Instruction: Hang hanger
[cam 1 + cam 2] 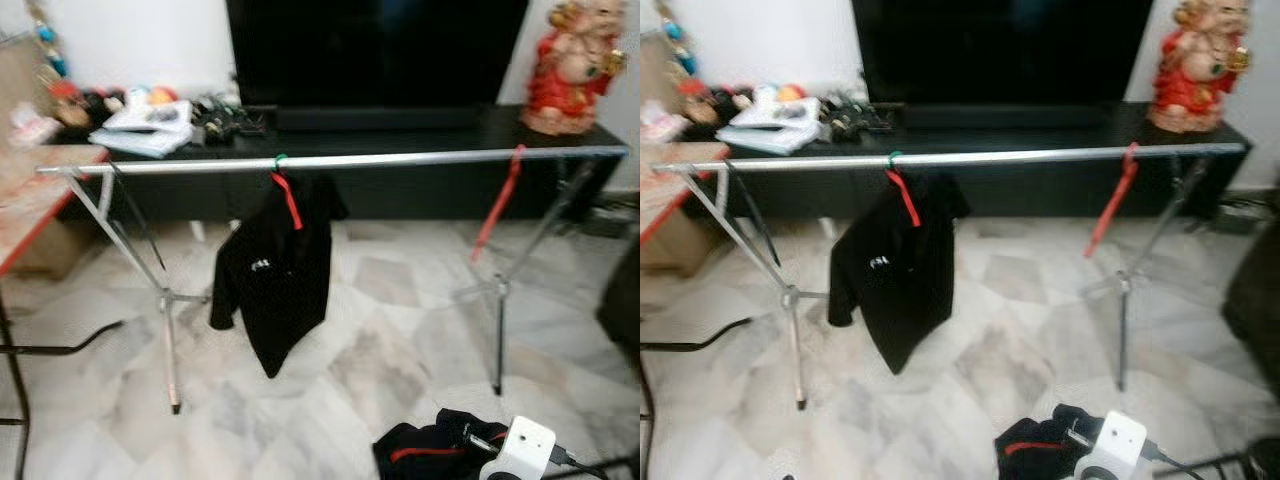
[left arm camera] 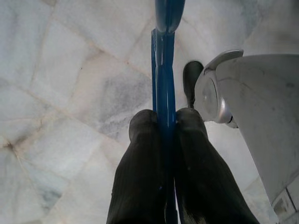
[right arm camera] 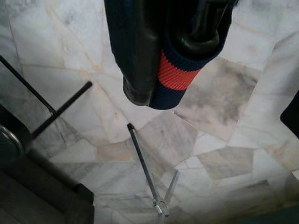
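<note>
A silver clothes rail (image 1: 400,160) on folding legs stands across the marble floor. A black jacket (image 1: 275,280) hangs from it left of centre on a red hanger with a green hook. A bare red hanger (image 1: 498,205) dangles near the rail's right end. My left gripper (image 2: 164,116) is shut on a thin blue hanger (image 2: 164,56), held over the floor. My right gripper (image 3: 170,70) is shut on a dark garment with a red stripe (image 3: 175,77). That garment (image 1: 420,450) is bunched low in front of me beside my white right wrist (image 1: 522,448).
Behind the rail runs a long black TV bench (image 1: 420,125) with a dark TV, papers and clutter (image 1: 145,125) on its left and a red figurine (image 1: 570,65) on its right. A table with an orange edge (image 1: 35,215) stands left. A dark object (image 1: 622,300) sits right.
</note>
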`<state>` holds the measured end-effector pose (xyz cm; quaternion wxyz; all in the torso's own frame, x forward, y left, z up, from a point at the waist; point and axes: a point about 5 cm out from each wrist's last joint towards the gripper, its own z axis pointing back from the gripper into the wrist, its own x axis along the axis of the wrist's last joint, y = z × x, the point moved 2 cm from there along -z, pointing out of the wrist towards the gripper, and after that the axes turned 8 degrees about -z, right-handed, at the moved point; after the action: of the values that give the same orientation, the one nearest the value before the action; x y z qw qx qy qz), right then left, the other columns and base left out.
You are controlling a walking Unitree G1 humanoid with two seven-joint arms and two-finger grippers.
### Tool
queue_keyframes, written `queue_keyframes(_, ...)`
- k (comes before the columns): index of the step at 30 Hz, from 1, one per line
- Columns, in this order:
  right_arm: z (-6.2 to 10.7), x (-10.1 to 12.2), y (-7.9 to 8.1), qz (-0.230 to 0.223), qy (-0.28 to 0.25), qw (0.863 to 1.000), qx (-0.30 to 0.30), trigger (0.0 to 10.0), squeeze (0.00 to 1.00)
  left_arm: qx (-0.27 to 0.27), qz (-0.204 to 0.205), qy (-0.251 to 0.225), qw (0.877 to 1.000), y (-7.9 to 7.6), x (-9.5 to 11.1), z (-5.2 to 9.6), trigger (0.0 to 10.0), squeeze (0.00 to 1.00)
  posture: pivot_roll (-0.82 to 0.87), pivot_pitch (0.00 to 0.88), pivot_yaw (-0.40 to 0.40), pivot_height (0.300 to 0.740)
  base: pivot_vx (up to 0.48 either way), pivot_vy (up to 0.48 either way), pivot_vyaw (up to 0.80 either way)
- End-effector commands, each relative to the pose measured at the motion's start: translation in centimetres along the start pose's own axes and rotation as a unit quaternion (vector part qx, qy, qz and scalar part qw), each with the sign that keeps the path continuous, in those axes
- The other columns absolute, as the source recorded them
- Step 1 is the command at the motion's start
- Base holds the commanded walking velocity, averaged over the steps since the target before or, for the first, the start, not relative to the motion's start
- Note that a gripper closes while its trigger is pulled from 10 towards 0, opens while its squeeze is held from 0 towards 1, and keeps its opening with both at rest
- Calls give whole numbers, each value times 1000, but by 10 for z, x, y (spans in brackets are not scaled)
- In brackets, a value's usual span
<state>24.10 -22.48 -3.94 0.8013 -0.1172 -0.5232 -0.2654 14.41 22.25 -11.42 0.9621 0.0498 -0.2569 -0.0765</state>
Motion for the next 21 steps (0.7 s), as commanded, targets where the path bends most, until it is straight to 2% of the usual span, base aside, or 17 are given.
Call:
queue_keyframes(1,-1,2,0,-1,-4,1000,1,10000,0,0,3,13,1000,-2,-9,1,10000,0,47,44,50,740,-326,0,0)
queue_keyframes(11,-1,1,1,0,0,1000,6,10000,0,0,0,12,1000,-3,-6,1,10000,0,48,46,52,740,-326,0,0)
queue_keyframes(21,-1,0,3,1,4,1000,12,10000,0,0,13,1,1000,-3,-4,1,10000,0,48,46,54,740,0,0,0)
